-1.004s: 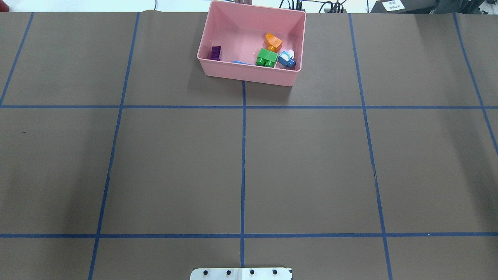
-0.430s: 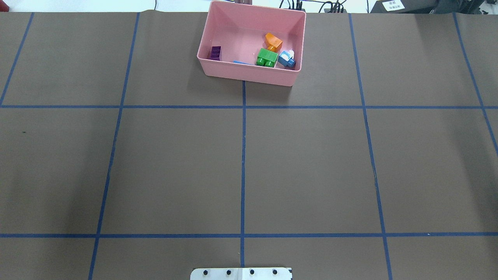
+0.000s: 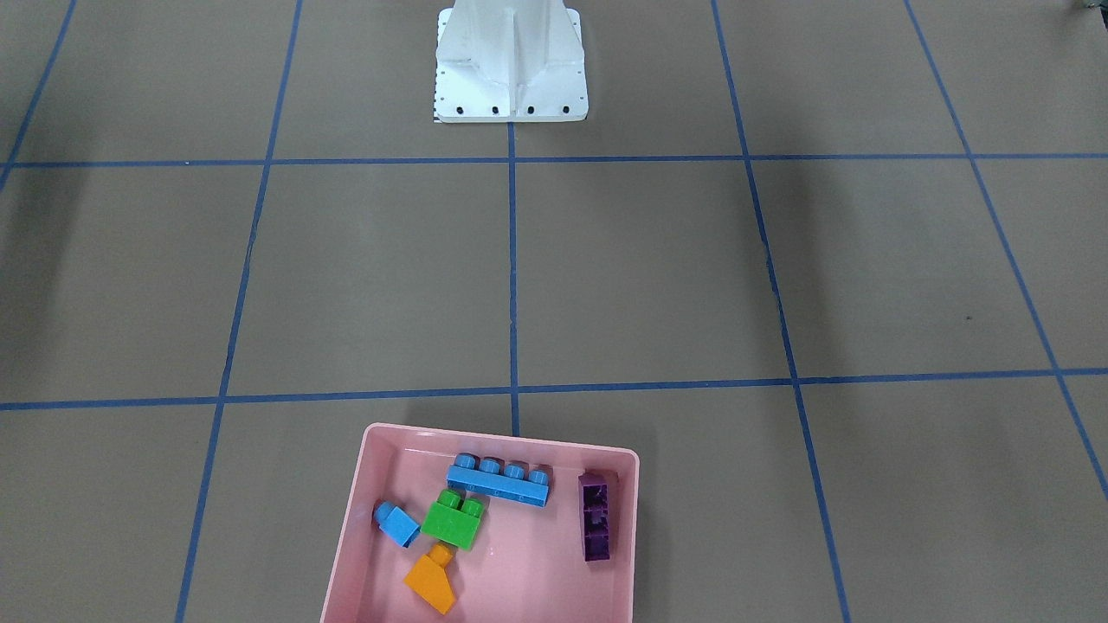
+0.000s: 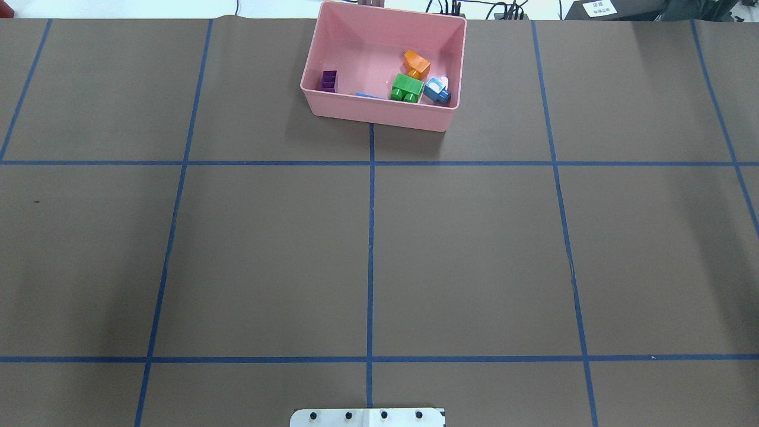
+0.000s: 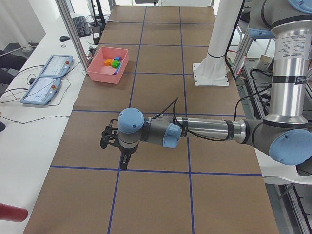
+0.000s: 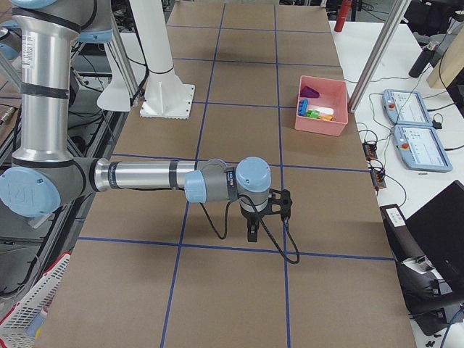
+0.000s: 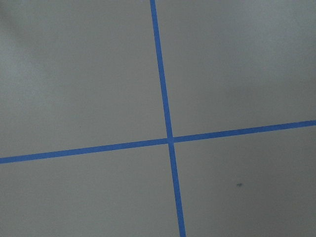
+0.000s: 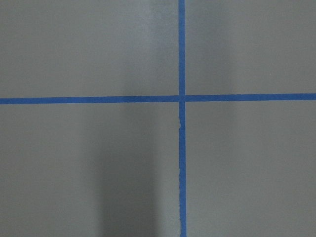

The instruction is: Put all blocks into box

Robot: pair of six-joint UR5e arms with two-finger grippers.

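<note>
All five blocks lie inside the pink box [image 3: 528, 567] at the bottom centre of the front-facing view. The long blue bar [image 3: 499, 484] is near its top wall, the green brick [image 3: 453, 520] just below, the small blue cube [image 3: 398, 524] at left, the orange sloped brick [image 3: 430, 581] lowest and the purple brick [image 3: 596, 517] along the right wall. In the side views the left fingers [image 5: 124, 160] and right fingers [image 6: 251, 232] hang over the brown surface [image 4: 474, 249], well apart from the box. Both hold nothing; their opening cannot be told.
</note>
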